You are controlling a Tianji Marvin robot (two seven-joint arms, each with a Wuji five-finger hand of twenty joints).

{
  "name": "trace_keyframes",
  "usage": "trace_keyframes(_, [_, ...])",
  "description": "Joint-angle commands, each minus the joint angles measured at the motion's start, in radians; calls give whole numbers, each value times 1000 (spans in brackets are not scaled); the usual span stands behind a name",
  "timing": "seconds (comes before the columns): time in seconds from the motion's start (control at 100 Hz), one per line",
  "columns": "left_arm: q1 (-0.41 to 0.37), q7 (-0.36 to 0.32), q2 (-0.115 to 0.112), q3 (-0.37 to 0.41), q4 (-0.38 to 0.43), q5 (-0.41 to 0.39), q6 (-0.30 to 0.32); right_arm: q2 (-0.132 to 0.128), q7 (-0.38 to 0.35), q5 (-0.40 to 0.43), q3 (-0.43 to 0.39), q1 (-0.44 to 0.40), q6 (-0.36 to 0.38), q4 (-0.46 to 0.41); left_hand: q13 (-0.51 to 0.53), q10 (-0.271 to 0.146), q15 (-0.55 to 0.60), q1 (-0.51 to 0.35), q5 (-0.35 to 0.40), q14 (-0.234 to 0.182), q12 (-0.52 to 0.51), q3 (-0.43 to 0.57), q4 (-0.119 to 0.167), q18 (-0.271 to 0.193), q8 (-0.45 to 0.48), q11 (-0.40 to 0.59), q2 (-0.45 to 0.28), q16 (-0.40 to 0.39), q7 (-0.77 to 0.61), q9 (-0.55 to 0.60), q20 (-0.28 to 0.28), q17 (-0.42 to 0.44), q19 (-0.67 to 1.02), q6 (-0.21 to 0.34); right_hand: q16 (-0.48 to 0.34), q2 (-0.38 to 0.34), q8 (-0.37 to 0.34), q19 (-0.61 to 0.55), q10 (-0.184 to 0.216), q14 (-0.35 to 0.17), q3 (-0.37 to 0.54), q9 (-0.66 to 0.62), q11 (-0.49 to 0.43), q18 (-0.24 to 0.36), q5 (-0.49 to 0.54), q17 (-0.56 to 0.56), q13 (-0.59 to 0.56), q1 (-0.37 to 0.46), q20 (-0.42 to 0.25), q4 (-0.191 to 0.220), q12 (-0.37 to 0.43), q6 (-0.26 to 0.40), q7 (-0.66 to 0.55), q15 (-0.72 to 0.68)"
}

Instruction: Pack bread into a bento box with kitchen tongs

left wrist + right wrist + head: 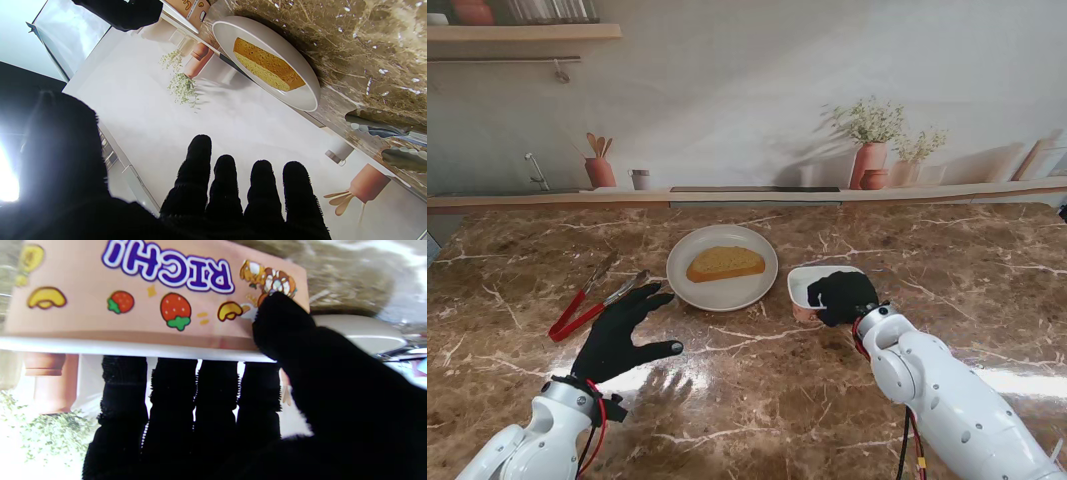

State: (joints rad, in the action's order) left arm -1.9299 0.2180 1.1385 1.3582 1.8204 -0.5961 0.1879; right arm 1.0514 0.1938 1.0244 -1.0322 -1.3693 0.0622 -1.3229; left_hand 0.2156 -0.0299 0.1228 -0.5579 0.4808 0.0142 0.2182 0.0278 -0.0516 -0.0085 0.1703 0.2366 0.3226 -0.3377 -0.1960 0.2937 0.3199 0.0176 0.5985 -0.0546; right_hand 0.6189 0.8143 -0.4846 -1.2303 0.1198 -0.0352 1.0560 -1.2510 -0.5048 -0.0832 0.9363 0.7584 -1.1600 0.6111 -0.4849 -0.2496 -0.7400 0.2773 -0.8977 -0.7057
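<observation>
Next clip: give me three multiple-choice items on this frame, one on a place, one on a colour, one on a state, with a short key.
1. Where is the bread slice?
A. on the white plate
B. in the bento box
C. on the bare table

2. What colour are the handles of the tongs?
A. blue
B. red
C. green

3. What is the right hand doing?
A. hanging open
B. gripping the bento box
C. holding the tongs

Key: A, the slice lies on the plate; B, red handles show in the stand view; B, fingers lie over the rim with the thumb on the outer wall.
</observation>
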Motion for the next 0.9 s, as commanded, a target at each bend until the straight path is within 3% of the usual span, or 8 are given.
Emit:
trace_keyframes(0.0, [-12,7,1,2,-1,-3,0,10,0,7,12,-49,-5,-31,5,-1,-21,-5,10,-39,-12,-15,44,-51,-3,-20,-32,13,7,22,-12,5,-11,-2,19,8,11,-61,-3,12,38,-53,-18,-19,35,47,-51,42,-27,-27,8,37,-55,-19])
trace_keyframes(0.37, [-22,13,1,6,-1,-8,12,13,24,36,54,-218,-11,-231,6,-1,-21,-7,14,-40,-11,-14,43,-52,-1,-19,-34,13,4,24,-14,4,-18,-1,12,41,49,-100,-26,29,44,-88,-14,-29,59,115,-96,48,26,-34,33,17,-73,-17])
trace_keyframes(0.59, [-29,21,1,9,0,-14,17,33,69,-35,160,-201,-26,-233,5,0,-21,-7,12,-39,-11,-14,42,-52,-1,-20,-38,13,6,23,-15,4,-23,-2,19,47,67,-143,-35,35,57,-88,-19,-27,55,124,-94,42,36,-32,31,1,-76,-24])
trace_keyframes(0.89, [-44,23,2,23,4,-19,13,54,74,-88,279,-190,-135,-276,3,2,-22,-8,15,-37,-12,-14,42,-52,-1,-21,-40,14,8,23,-16,4,-27,-5,22,26,92,-165,-42,43,54,-83,-16,-12,45,126,-92,31,42,-34,36,-15,-66,-28])
